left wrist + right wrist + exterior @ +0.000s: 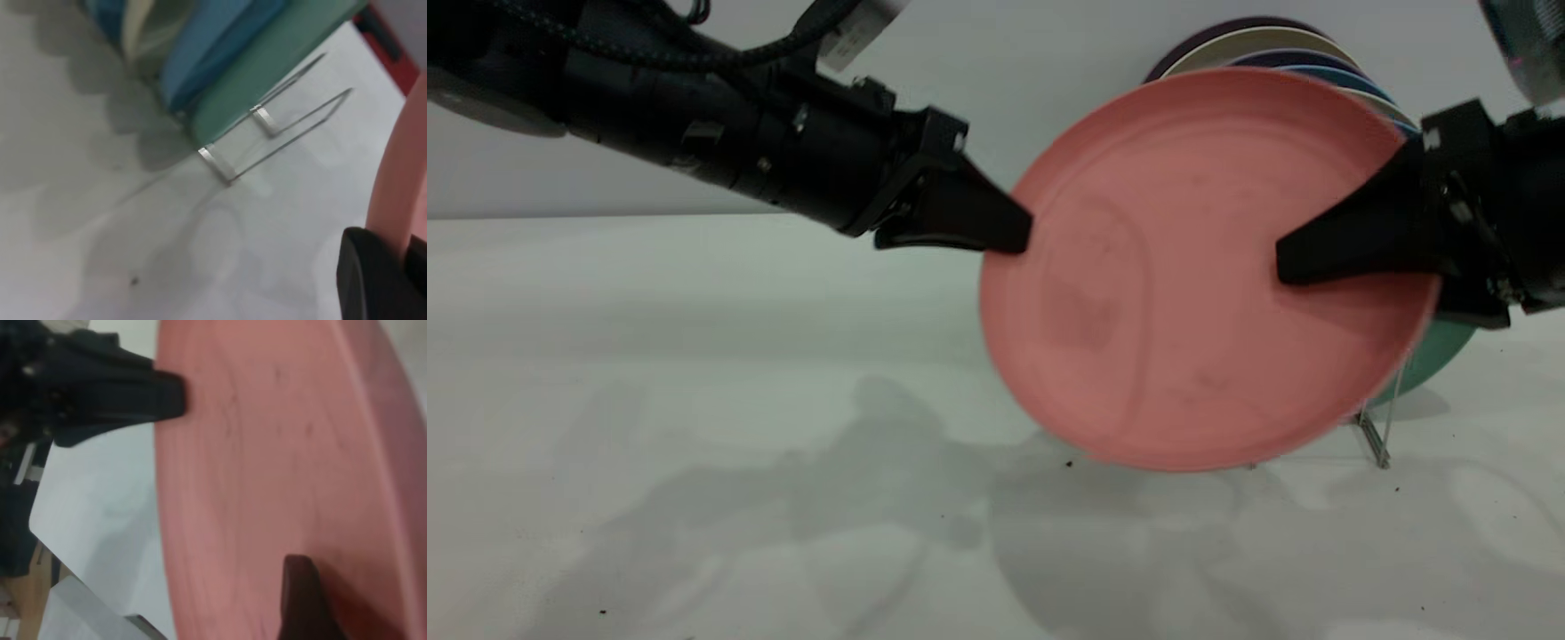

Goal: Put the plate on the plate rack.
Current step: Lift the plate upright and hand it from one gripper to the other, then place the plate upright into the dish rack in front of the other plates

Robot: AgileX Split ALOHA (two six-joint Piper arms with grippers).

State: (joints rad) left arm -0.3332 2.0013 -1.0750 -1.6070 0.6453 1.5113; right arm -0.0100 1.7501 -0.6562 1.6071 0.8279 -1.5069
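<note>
So the plate (1192,276) is up off the table (694,400), nearly upright, right in front of the plate rack (1374,437). The left tool (1009,233) is clenched on its rim on one side, and the right tool (1285,262) is closing around the opposite rim.

The exterior view mostly hides the rack behind the plate. The left wrist view shows what it misses: the bare wire loops (293,127) just beside a mint-green plate (267,63) and blue plates (213,47) already slotted in. No readable writing anywhere.
</note>
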